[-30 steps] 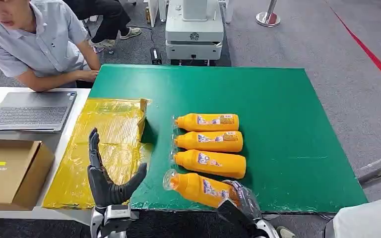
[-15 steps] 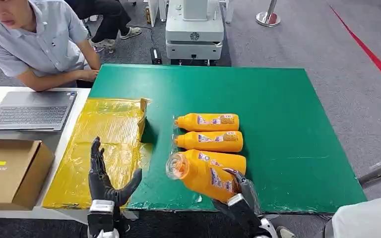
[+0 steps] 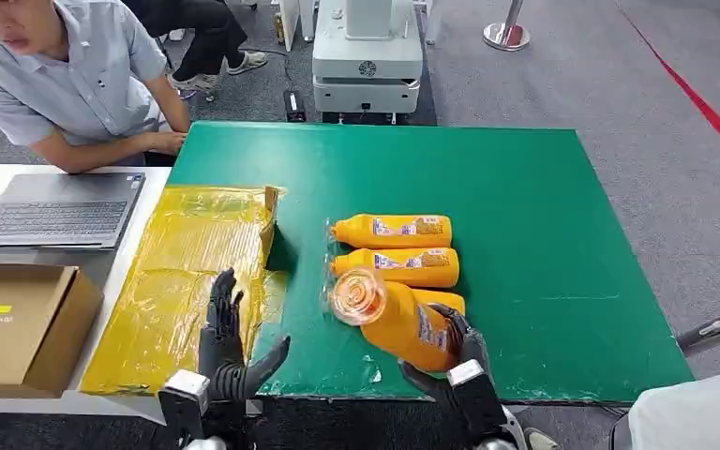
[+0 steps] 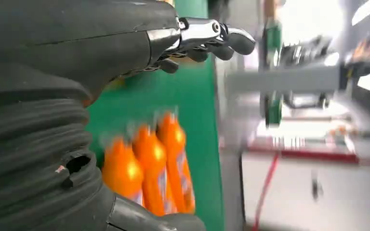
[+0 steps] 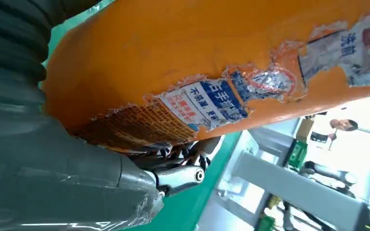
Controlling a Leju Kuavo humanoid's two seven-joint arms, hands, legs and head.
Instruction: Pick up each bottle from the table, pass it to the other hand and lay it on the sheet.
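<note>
So the right hand [image 3: 450,361] is gripping a bottle [image 3: 398,323] low centre of frame, lifted off the table [image 3: 544,234], cap end aimed up-left toward the left hand [image 3: 230,352]. That one's open and empty, lower left over the sheet's [image 3: 187,253] edge, so the handoff goes leftward.

Glossy orange plastic bottle [image 3: 403,323] with torn paper label; crinkled shiny yellow sheet [image 3: 192,272]; matt green table [image 3: 525,216].
</note>
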